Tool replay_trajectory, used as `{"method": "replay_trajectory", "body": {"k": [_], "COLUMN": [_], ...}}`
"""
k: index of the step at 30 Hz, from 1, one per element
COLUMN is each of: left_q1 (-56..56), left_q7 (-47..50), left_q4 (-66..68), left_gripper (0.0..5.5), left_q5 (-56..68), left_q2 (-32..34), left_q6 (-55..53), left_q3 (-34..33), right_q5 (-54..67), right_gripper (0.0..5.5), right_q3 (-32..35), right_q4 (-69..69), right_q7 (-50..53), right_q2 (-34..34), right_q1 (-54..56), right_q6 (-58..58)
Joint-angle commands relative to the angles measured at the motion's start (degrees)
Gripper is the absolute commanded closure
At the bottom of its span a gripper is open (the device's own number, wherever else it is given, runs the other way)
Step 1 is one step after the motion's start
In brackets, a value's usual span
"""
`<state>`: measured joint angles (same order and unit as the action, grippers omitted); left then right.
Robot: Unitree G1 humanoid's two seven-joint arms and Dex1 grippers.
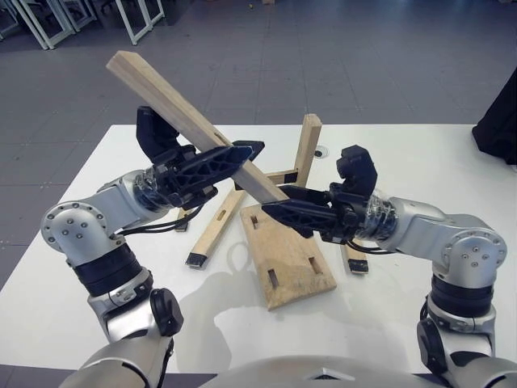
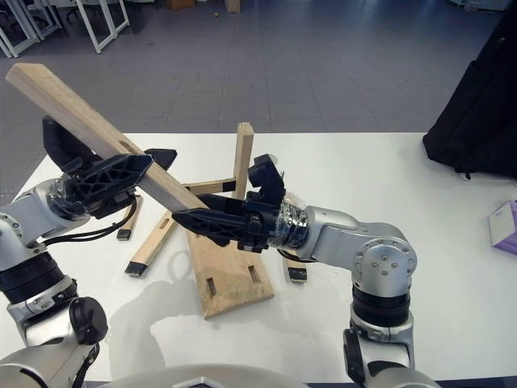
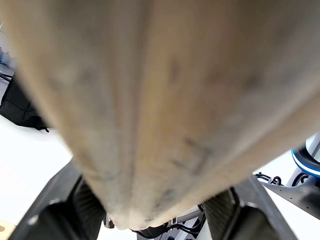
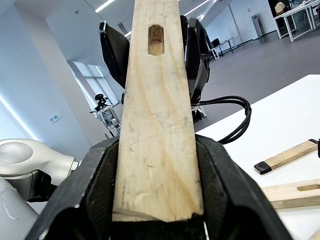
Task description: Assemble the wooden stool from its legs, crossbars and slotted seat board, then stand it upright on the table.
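A long wooden leg slants up to the left above the table, with a slot in its face. My left gripper is shut on its middle. My right gripper is shut on its lower end, high above the slotted seat board, which lies flat. A second leg rests on the table left of the board. Behind it a third leg stands tilted, joined to a crossbar. Another wooden piece lies partly hidden under my right arm.
The white table has a small round hole near its back middle. A black bag stands on the table's back right, and a purple item lies at the far right. Open tabletop lies to the right and front left.
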<state>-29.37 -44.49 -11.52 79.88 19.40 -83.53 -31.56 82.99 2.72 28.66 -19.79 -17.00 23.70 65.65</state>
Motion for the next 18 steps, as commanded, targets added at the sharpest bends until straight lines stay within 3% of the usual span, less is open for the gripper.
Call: {"method": "replay_trajectory", "body": {"k": [1, 4, 9, 11, 15, 18], "left_q1": [1.3, 1.7, 2.7, 4.0, 11.1, 16.8], "left_q7": [-0.8, -0.1, -0.7, -0.1, 0.4, -2.3], "left_q4": [0.6, 2.0, 4.4, 4.0, -1.9, -3.6], "left_gripper": [3.21, 3.33, 3.47, 3.47, 3.47, 3.47], "left_q5": [4.1, 2.9, 0.8, -1.5, -11.9, -21.7], "left_q2": [2.7, 4.1, 9.2, 11.4, 12.7, 12.2], "left_q6": [2.3, 5.5, 10.9, 14.0, 22.9, 31.6], "left_q3": [1.9, 3.1, 2.2, 1.3, 4.4, 9.2], "right_q5": [3.7, 8.1, 11.9, -2.3, -34.8, -48.1], "right_gripper": [3.11, 2.67, 1.74, 1.74, 1.74, 1.74], "right_q3": [1.0, 1.0, 7.1, 3.5, -14.8, -22.4], "right_q4": [-0.5, 0.3, 0.5, 3.5, 9.9, 9.5], "right_q7": [2.0, 2.1, 1.4, 4.4, 8.0, 6.5], "right_q2": [-2.2, -4.3, -15.9, -19.5, -25.9, -28.1], "right_q1": [0.2, 0.3, -3.1, -8.0, -16.7, -20.8], "right_q6": [-1.9, -2.0, -2.7, -4.2, -13.0, -19.2]}}
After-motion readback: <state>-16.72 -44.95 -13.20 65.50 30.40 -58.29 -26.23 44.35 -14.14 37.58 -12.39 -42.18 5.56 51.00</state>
